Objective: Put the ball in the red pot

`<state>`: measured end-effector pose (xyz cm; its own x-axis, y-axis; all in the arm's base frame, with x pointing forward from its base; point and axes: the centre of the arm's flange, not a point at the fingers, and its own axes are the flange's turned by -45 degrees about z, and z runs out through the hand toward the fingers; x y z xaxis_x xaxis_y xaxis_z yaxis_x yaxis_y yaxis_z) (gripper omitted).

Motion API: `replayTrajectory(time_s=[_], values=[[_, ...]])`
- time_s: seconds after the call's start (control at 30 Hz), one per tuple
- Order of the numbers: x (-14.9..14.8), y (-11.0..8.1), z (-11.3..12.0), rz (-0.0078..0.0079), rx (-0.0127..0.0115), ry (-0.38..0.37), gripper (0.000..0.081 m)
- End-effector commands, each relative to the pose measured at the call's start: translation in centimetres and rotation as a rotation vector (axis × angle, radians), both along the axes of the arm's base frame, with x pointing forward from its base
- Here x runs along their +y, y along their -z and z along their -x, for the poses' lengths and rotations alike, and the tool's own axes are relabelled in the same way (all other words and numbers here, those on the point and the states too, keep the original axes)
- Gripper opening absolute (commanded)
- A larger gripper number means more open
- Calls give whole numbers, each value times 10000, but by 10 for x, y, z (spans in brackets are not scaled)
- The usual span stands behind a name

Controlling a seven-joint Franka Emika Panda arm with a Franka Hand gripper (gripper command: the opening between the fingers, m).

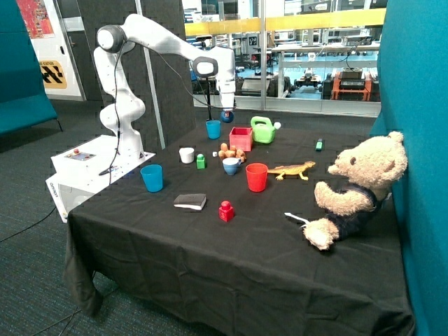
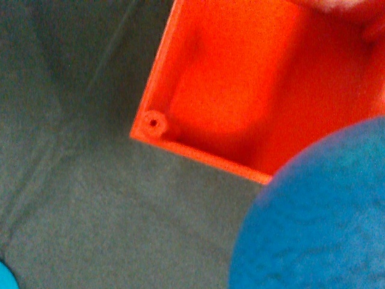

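The ball, a small dark blue sphere, hangs in the air with my gripper shut on it. It is above the table, just beside and higher than the red pot, on the side towards the blue cup. The pot is a small red square box standing open on the black cloth. In the wrist view the ball fills one corner, close to the camera. Beyond it, the red pot shows a pinkish thing inside it and one corner of its rim.
Around the pot stand a green watering can, an orange toy and a small blue-and-white cup. Nearer the front are a round red cup, a red block, another blue cup, a toy lizard and a teddy bear.
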<state>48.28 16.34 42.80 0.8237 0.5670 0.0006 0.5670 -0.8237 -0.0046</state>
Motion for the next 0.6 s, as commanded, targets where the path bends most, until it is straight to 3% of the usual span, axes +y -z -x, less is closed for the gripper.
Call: replayTrajectory(time_s=[0.0,0.3,0.57], values=[[3,6,-13,42,-21,7,0],[-2,8,-33,42,-21,225,0],[-3,14,-37,42,-21,274,0]])
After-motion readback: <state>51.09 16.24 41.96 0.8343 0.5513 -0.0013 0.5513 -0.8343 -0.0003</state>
